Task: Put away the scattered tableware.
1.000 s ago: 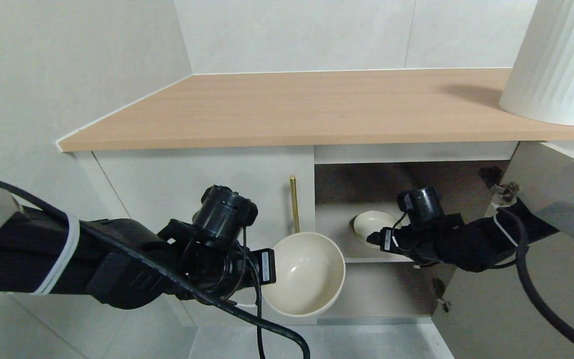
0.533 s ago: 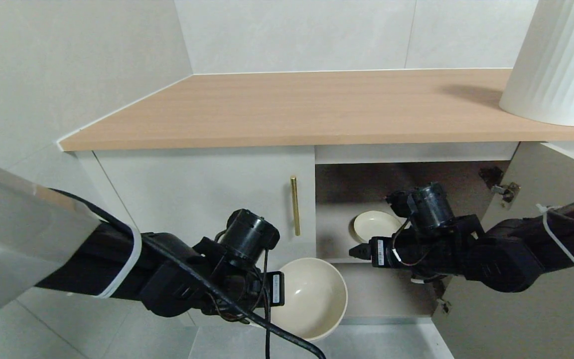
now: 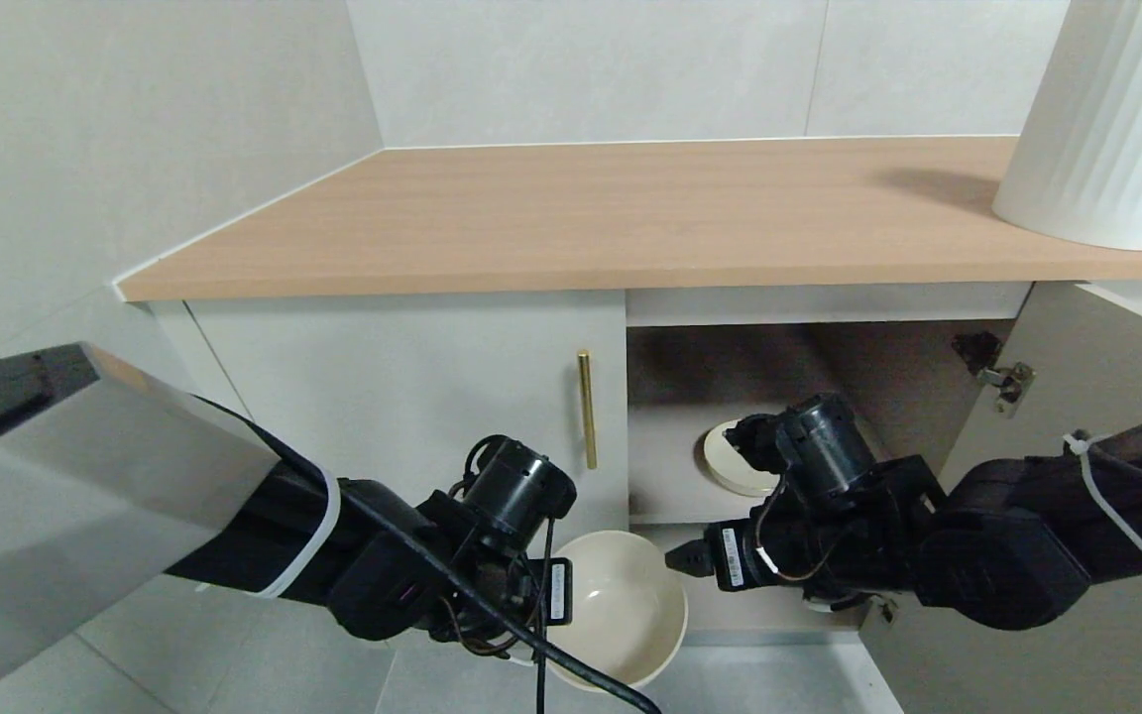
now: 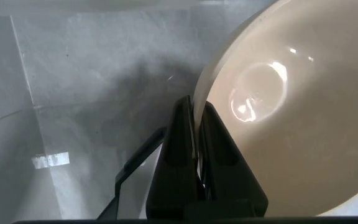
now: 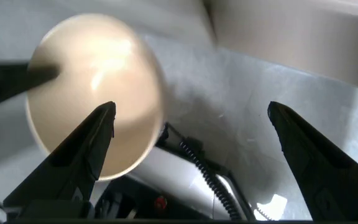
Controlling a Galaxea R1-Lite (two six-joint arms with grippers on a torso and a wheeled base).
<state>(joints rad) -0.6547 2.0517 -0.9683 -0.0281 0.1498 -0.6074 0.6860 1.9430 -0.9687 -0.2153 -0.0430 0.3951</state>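
A cream bowl (image 3: 621,620) hangs low in front of the open cabinet, with my left gripper (image 3: 556,592) shut on its near rim. In the left wrist view the two fingers (image 4: 180,134) pinch the rim of the bowl (image 4: 291,106) above the grey floor. My right gripper (image 3: 688,559) is just to the right of the bowl, below the cabinet shelf, open and holding nothing. In the right wrist view its gripper (image 5: 191,111) has wide-spread fingers, with the bowl (image 5: 92,93) off to one side. A small cream plate (image 3: 730,466) lies on the cabinet shelf (image 3: 660,476), partly hidden by the right wrist.
The right cabinet door (image 3: 1077,516) stands open; the left door is closed, with a gold handle (image 3: 584,407). A wooden countertop (image 3: 630,213) runs above, carrying a white ribbed vessel (image 3: 1106,129) at the right. Grey tiled floor (image 3: 779,684) lies below.
The left arm has dropped lower. The left gripper carried the bowl down and slightly right. The right gripper drew back from the plate on the shelf, moving slightly up and left.
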